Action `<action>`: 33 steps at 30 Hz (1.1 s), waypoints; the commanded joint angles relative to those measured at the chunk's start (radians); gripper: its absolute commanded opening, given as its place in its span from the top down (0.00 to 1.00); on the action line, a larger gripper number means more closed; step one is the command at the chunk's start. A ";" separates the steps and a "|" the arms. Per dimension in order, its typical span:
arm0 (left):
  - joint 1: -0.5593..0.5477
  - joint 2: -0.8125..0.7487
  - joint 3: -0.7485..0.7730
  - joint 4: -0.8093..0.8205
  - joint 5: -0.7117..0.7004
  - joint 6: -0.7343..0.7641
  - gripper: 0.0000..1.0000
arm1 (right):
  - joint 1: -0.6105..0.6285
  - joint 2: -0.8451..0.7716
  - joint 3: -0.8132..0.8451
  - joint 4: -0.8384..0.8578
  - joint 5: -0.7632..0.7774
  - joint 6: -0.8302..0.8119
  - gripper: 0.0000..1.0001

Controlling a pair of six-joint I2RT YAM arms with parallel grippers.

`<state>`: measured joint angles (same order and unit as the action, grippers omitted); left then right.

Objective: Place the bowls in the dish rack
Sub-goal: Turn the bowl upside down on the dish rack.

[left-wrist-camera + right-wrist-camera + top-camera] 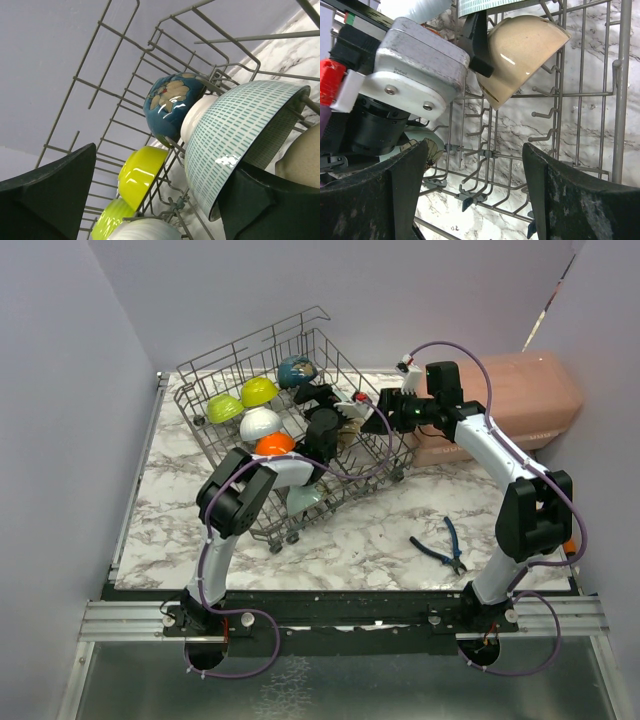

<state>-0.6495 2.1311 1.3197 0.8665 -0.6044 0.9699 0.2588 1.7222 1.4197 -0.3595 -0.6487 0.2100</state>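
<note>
Apparently nearly finished: all visible bowls [259, 391], blue-patterned bowl [240, 135] included, sit inside the dish rack [205, 430]; left hand [162, 170] and right hand [476, 150] both released, empty.

The left arm [232, 502] is raised from its base at the near edge, folded sharply at the elbow, and stretched forward and to the right. The left gripper [155, 200] is pointed away from the base, its fingers [50, 200] spread wide with nothing clasped between them. The right arm [520, 510] is bent at the elbow and reached leftward. The right gripper [475, 192] is likewise parted, with nothing clasped, and is brought close beside the left wrist.
</note>
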 commanded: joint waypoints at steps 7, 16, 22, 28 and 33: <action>-0.001 -0.103 -0.007 -0.170 -0.055 -0.073 0.01 | 0.006 -0.040 0.018 0.007 -0.031 0.007 0.20; -0.001 -0.205 -0.016 -0.393 0.003 -0.160 0.01 | 0.006 -0.021 0.036 0.013 -0.056 0.018 0.20; -0.001 -0.251 0.012 -0.552 -0.016 -0.224 0.01 | 0.007 -0.009 0.047 0.011 -0.063 0.026 0.20; 0.016 -0.338 0.013 -0.691 0.029 -0.347 0.01 | 0.007 0.020 0.075 0.001 -0.074 0.033 0.20; 0.044 -0.429 0.000 -0.779 0.091 -0.511 0.01 | 0.009 0.058 0.105 -0.020 -0.075 0.037 0.25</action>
<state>-0.6331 1.8111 1.3125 0.1886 -0.5686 0.6319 0.2607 1.7359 1.4830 -0.3603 -0.7013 0.2375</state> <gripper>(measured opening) 0.987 0.771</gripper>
